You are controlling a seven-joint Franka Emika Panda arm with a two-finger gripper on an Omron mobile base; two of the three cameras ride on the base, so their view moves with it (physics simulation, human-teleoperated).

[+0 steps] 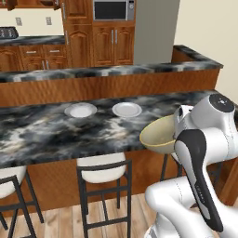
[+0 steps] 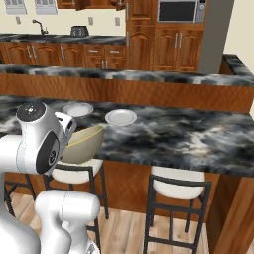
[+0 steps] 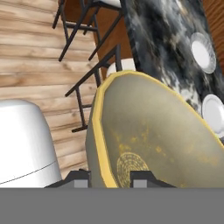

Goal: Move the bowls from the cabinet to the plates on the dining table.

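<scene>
My gripper (image 3: 107, 179) is shut on the rim of the pale beige-cream bowl (image 3: 162, 140), one finger inside the wall and one outside. The bowl (image 1: 158, 135) hangs tilted just off the near edge of the dining table (image 1: 37, 135), over the stools, about level with the marble top. Two small pale plates sit side by side on the top, both bare: the left plate (image 1: 80, 110) and the right plate (image 1: 127, 109), which is the nearer one to the bowl. From the right base view the bowl (image 2: 82, 144) is below and left of the plates (image 2: 121, 117). The dark brown bowl is out of view.
White-seated black stools (image 1: 100, 169) stand along the table's near side, below the bowl. A raised marble ledge (image 1: 116, 69) runs behind the table. Wooden cabinets (image 1: 111, 44) and a microwave (image 1: 113, 10) line the far wall. The floor is wood planks (image 3: 30, 52).
</scene>
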